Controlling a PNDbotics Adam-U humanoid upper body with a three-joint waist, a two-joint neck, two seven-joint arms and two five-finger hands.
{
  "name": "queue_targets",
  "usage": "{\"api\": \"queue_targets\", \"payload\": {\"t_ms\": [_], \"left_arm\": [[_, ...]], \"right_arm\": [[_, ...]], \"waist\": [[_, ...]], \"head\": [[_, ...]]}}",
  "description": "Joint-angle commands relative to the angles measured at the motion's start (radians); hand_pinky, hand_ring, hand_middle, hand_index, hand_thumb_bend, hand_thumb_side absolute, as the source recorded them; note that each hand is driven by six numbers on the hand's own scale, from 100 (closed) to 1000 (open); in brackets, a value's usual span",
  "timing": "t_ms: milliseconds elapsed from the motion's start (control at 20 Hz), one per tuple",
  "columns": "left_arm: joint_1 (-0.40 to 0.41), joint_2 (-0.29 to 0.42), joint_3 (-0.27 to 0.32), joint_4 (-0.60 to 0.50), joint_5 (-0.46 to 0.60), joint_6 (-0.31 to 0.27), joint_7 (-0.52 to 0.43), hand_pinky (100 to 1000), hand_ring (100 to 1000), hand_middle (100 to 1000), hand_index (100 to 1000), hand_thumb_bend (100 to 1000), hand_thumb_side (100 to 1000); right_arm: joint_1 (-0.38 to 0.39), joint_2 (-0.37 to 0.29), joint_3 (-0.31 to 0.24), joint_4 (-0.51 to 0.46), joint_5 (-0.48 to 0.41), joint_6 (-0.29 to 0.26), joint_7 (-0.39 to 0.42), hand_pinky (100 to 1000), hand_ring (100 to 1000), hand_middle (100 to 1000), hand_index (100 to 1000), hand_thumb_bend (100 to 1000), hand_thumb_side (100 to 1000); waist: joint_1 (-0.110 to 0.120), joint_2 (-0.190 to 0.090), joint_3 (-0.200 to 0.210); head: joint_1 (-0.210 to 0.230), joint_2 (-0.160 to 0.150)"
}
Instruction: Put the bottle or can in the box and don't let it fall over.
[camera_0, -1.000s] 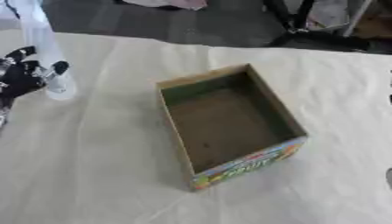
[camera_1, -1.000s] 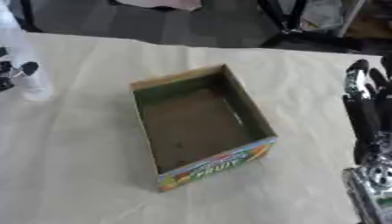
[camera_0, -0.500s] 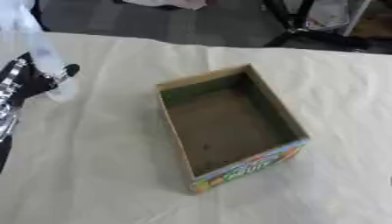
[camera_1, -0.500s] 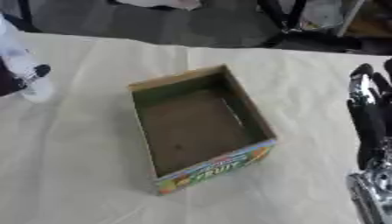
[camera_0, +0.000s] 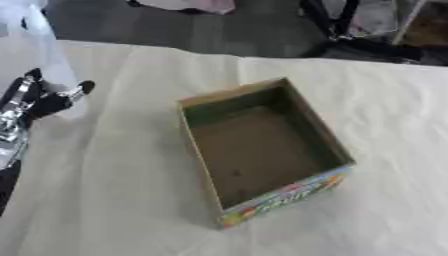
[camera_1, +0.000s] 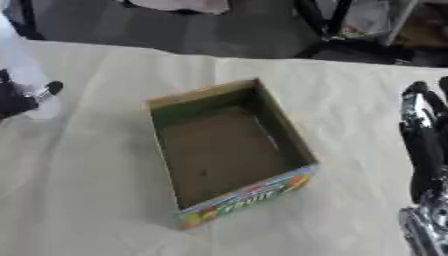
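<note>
Left eye view: at the left edge the left hand is curled around a pale, clear bottle, upright on the cream table. The open cardboard box sits mid-frame, well apart from it.

Right eye view: the right hand rests at the right edge, fingers straight, pointing up.

brown box with multicoloured printed front, pale clear bottle, cream tablecloth
</note>
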Motion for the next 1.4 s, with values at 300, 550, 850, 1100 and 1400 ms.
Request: {"api": "queue_targets", "payload": {"t_ms": [300,550,850,1100,1400], "left_arm": [[-0.024,0.01,0.015,-0.02,0.115,0.01,-0.011,1000,786,822,542,100,259],[-0.024,0.016,0.005,-0.025,0.176,0.018,0.004,1000,767,806,469,100,298],[-0.027,0.02,-0.003,-0.037,0.203,0.025,0.022,1000,758,804,418,100,287],[-0.033,0.021,-0.017,-0.088,0.2,0.021,0.018,1000,757,811,415,100,271],[-0.045,0.009,-0.05,-0.193,0.203,0.023,-0.012,1000,758,812,397,100,248]], "right_arm": [[-0.005,-0.006,-0.007,-0.024,-0.003,0.009,-0.004,1000,1000,1000,1000,100,524],[-0.004,-0.003,-0.007,-0.024,-0.004,0.01,-0.004,1000,1000,1000,1000,100,524],[-0.004,-0.005,-0.009,-0.024,-0.006,0.009,-0.005,1000,1000,1000,1000,100,524],[-0.003,-0.007,-0.013,-0.024,-0.01,0.005,-0.007,1000,1000,1000,1000,100,524],[-0.002,-0.013,-0.016,-0.024,-0.02,0.003,-0.01,1000,1000,1000,1000,100,524]], "waist": [[0.006,-0.017,-0.002],[0.007,-0.018,-0.003],[0.007,-0.023,-0.002],[0.006,-0.03,-0.002],[0.01,-0.042,-0.004]], "head": [[-0.004,-0.007],[-0.006,-0.006],[-0.008,-0.002],[-0.008,0.005],[-0.013,0.023]]}}
